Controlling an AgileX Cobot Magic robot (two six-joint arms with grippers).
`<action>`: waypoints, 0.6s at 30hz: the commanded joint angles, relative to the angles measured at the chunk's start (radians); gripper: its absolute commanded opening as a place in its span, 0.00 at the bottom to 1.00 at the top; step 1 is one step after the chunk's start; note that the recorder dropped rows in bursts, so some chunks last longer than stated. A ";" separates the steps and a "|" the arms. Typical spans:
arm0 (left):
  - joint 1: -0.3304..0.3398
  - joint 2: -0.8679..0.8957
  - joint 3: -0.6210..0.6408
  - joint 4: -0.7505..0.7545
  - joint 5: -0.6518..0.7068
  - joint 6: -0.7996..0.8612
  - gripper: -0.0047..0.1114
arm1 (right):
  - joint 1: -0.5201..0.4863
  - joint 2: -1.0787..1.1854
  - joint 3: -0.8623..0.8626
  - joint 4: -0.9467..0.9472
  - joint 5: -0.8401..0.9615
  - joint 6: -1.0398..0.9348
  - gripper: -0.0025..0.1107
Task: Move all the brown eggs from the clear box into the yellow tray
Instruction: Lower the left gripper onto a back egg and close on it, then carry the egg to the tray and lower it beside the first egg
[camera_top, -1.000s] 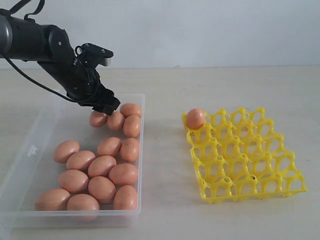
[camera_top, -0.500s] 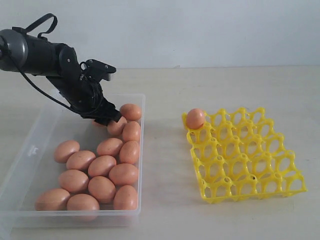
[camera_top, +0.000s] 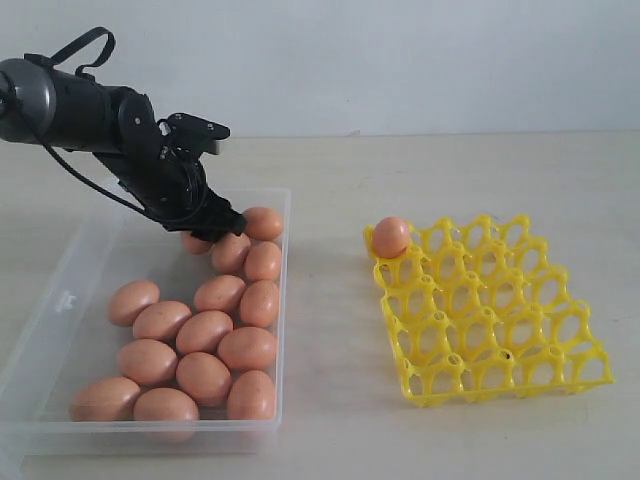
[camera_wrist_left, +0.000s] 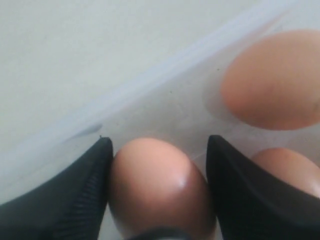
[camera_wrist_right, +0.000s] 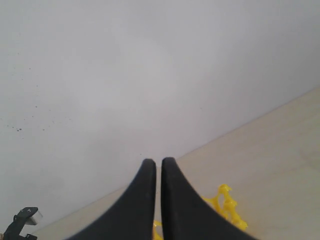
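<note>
The clear box on the left holds several brown eggs. My left gripper reaches down into its far end, next to the back wall. In the left wrist view the gripper has one brown egg between its black fingers, which press its two sides; the egg still lies in the box. Two more eggs lie just beside it. The yellow tray on the right carries one brown egg in its far left corner cup. My right gripper is shut and empty, raised, with the yellow tray some way ahead.
The pale tabletop runs between box and tray. A plain light wall stands behind the table. The left arm with its cable comes in from the upper left.
The left gripper has gone lower into the box's far end and its jaws have narrowed round the egg there. The eggs beside that one have been nudged a little; the tray has not moved.
</note>
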 joint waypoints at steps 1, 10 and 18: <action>0.000 -0.001 -0.001 -0.003 0.014 -0.019 0.24 | 0.003 -0.005 0.000 -0.004 -0.006 -0.004 0.02; 0.000 -0.025 -0.002 0.000 0.024 -0.016 0.07 | 0.003 -0.005 0.000 -0.004 -0.006 -0.004 0.02; -0.007 -0.154 0.000 -0.026 -0.019 -0.008 0.07 | 0.003 -0.005 0.000 -0.004 -0.006 -0.004 0.02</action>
